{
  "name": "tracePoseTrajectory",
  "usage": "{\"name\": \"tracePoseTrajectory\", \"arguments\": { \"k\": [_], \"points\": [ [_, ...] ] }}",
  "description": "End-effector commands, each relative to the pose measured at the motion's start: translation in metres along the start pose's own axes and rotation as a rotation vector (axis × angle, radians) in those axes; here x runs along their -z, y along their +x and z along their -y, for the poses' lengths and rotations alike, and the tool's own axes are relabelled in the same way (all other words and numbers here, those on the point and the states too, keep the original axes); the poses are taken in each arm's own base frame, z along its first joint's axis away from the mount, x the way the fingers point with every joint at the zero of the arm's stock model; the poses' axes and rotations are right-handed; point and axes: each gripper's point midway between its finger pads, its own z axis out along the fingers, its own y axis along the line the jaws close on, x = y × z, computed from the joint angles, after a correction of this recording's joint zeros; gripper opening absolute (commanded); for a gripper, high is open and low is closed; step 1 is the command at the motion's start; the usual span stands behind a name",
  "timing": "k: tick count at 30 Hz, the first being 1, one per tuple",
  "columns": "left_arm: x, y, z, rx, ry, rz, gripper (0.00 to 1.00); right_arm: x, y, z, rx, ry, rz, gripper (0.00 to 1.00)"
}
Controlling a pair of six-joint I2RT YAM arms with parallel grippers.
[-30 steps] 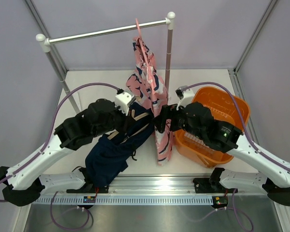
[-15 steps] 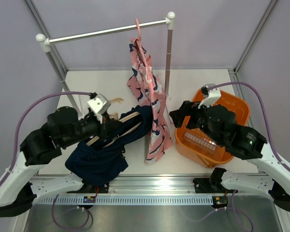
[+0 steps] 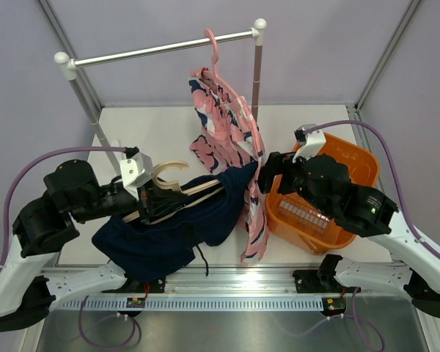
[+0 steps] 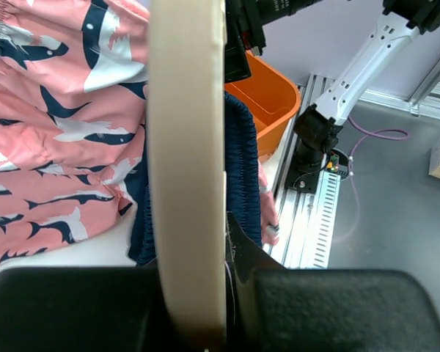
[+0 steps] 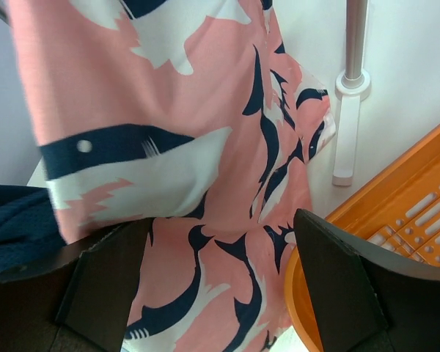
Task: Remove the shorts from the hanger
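Observation:
Navy shorts (image 3: 180, 229) hang on a cream wooden hanger (image 3: 182, 191), high over the table's left half. My left gripper (image 3: 148, 202) is shut on that hanger near its hook. In the left wrist view the hanger (image 4: 187, 147) runs straight up from the jaws, with the navy shorts (image 4: 243, 161) draped on its right. My right gripper (image 3: 261, 180) stands open beside the navy waistband's right end, against pink shark-print shorts (image 3: 231, 139). In the right wrist view the fingers (image 5: 106, 273) frame that pink cloth (image 5: 205, 147) without pinching it; a navy corner (image 5: 15, 220) shows at left.
The pink shorts hang from a pink hanger (image 3: 211, 44) on the metal rail (image 3: 161, 48). The rack's right post (image 5: 350, 88) stands just behind them. An orange basket (image 3: 358, 167) sits on the table at right, under my right arm.
My left arm has drawn back to the left, carrying the hanger and the navy shorts. The right gripper pulled away, then came back toward the cloth. The pink shorts have swung.

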Motion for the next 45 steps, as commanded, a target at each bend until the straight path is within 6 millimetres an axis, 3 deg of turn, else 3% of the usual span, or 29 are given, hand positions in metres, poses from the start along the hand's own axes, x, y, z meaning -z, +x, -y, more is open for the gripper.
{"name": "tracePoseTrajectory", "arguments": {
  "k": [1, 5, 9, 12, 16, 23, 27, 30, 39, 45],
  "points": [
    [-0.016, -0.028, 0.019, -0.064, 0.147, 0.071, 0.0, 0.015, -0.032, -0.006, -0.033, -0.022, 0.092, 0.89],
    [-0.037, -0.021, 0.017, -0.037, 0.178, -0.001, 0.0, 0.017, -0.038, 0.009, -0.013, 0.053, 0.116, 0.9],
    [-0.031, -0.027, 0.024, -0.055, 0.207, 0.041, 0.0, 0.013, -0.039, 0.03, 0.002, 0.184, 0.131, 0.91],
    [-0.031, -0.023, 0.016, -0.047, 0.156, 0.026, 0.0, 0.022, -0.045, 0.045, -0.01, 0.251, 0.169, 0.91],
    [-0.052, -0.012, 0.002, -0.013, 0.112, -0.032, 0.0, 0.032, -0.058, 0.036, -0.03, 0.184, 0.198, 0.91],
    [-0.103, 0.002, -0.041, 0.069, -0.055, -0.129, 0.0, 0.024, -0.059, 0.002, -0.02, 0.048, 0.142, 0.85],
    [-0.12, 0.004, -0.066, 0.094, -0.17, -0.162, 0.0, 0.022, -0.06, -0.008, -0.021, 0.01, 0.133, 0.84],
    [-0.127, 0.0, -0.069, 0.095, -0.172, -0.16, 0.0, 0.013, -0.055, -0.019, -0.014, -0.014, 0.107, 0.83],
    [-0.111, -0.016, -0.069, 0.07, -0.196, -0.118, 0.0, -0.026, -0.02, -0.032, 0.031, 0.014, 0.012, 0.79],
    [-0.105, -0.018, -0.069, 0.069, -0.206, -0.109, 0.0, -0.036, -0.01, -0.027, 0.028, 0.05, 0.0, 0.66]
  ]
}}
